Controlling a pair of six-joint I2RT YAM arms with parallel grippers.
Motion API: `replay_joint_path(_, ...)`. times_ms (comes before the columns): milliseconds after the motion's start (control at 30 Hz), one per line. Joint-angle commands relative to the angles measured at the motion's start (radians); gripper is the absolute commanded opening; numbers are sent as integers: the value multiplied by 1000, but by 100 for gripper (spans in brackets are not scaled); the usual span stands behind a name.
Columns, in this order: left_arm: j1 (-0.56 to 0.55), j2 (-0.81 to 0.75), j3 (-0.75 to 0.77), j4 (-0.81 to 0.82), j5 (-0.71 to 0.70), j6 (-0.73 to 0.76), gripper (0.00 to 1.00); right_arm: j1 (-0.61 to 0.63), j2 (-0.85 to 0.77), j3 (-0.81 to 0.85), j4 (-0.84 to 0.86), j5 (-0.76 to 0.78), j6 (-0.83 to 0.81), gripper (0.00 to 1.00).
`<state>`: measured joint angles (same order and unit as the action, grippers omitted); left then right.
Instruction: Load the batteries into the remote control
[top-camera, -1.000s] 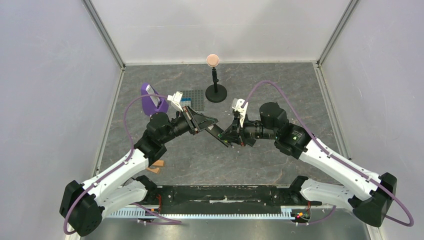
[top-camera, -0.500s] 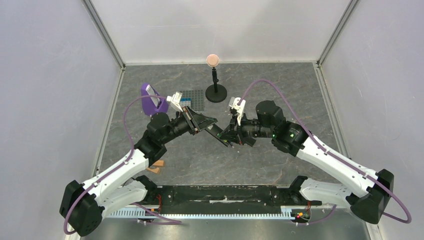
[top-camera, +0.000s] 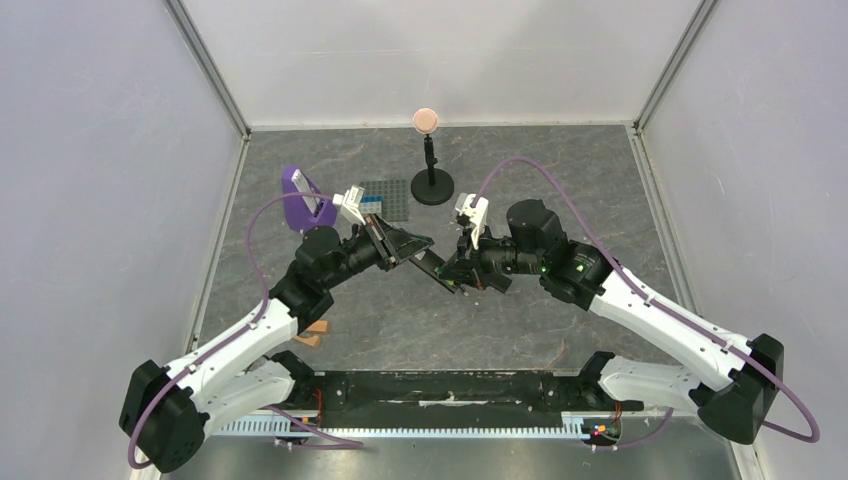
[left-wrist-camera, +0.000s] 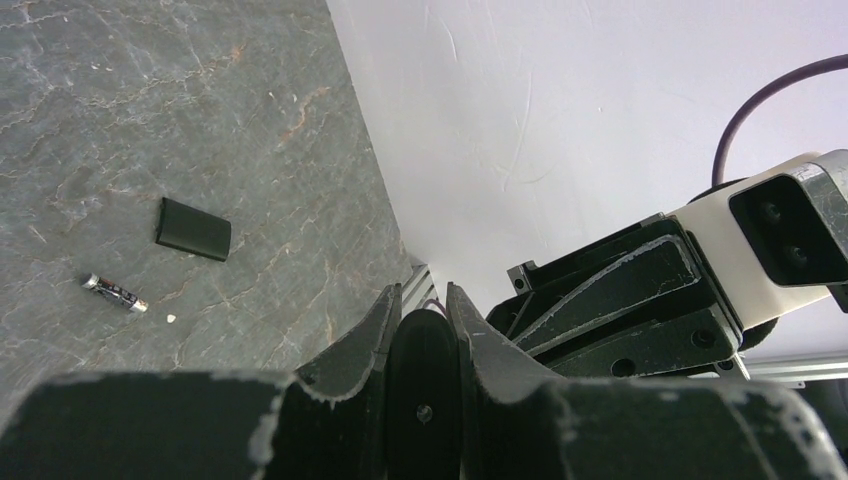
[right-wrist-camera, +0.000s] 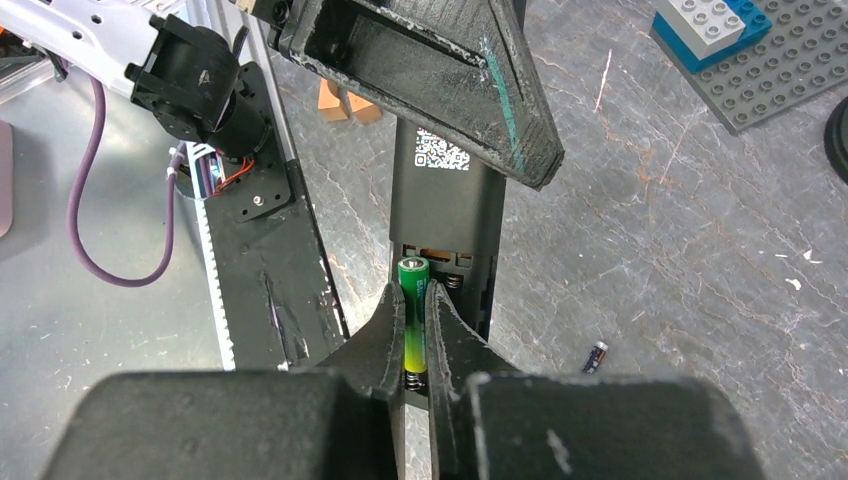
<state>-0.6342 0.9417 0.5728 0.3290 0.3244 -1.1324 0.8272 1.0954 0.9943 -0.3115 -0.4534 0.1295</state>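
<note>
Top external view: The left end effector (top-camera: 418, 250) is clamped on one end of a slim black rectangular remote control (top-camera: 437, 268), holding it raised above the grey stone-patterned surface (top-camera: 560, 180) near mid-workspace. The right end effector (top-camera: 462, 276) meets the remote control's other end; its jaws are too small here to read. Behind them sit a grey studded baseplate (top-camera: 388, 198), a purple curved plastic object (top-camera: 298, 200) and a black stand topped with a peach ball (top-camera: 428, 121). Orange-tan blocks (top-camera: 315, 332) lie by the left arm.

Left wrist view: The left end effector (left-wrist-camera: 421, 305) has narrow jaws and the remote control (left-wrist-camera: 425, 390) is pinched between them. On the surface (left-wrist-camera: 250, 120) lie a small flat black cover (left-wrist-camera: 193, 228) and, near it, a dark battery with a light tip (left-wrist-camera: 115, 293), the two apart. The right end effector's black fingers (left-wrist-camera: 620, 295) show at the right.

Right wrist view: The right end effector (right-wrist-camera: 412, 300) is closed almost fully on a bright green battery (right-wrist-camera: 413, 272), which runs lengthwise. The battery's top end lies at the remote control's (right-wrist-camera: 445, 205) open recess, where spring contacts show. Whether it is seated cannot be told. A white code label marks the remote control's back. The left end effector (right-wrist-camera: 440, 80) grips the remote control's far end. The dark battery (right-wrist-camera: 596, 355) lies on the surface (right-wrist-camera: 650, 230) to the right, apart from the remote control. Blue and grey bricks (right-wrist-camera: 712, 25) sit on the baseplate (right-wrist-camera: 790, 75).
</note>
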Motion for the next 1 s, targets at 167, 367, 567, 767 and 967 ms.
replay_joint_path(167, 2, -6, 20, 99, -5, -21, 2, 1, 11, -2, -44, 24, 21, 7)
replay_joint_path(367, 2, -6, 20, 103, 4, -27, 2, 1, 1, -16, -11, 15, 22, 13)
replay_joint_path(567, 2, -7, 24, 107, 27, -4, 2, 1, -14, -25, 21, -17, 14, 16)
replay_joint_path(767, 2, -3, 24, 99, 33, 13, 2, 1, -24, -20, 32, -9, 21, 24)
replay_joint_path(967, 2, 4, 21, 97, 36, 20, 2, 2, -35, -5, 39, 10, 45, 32)
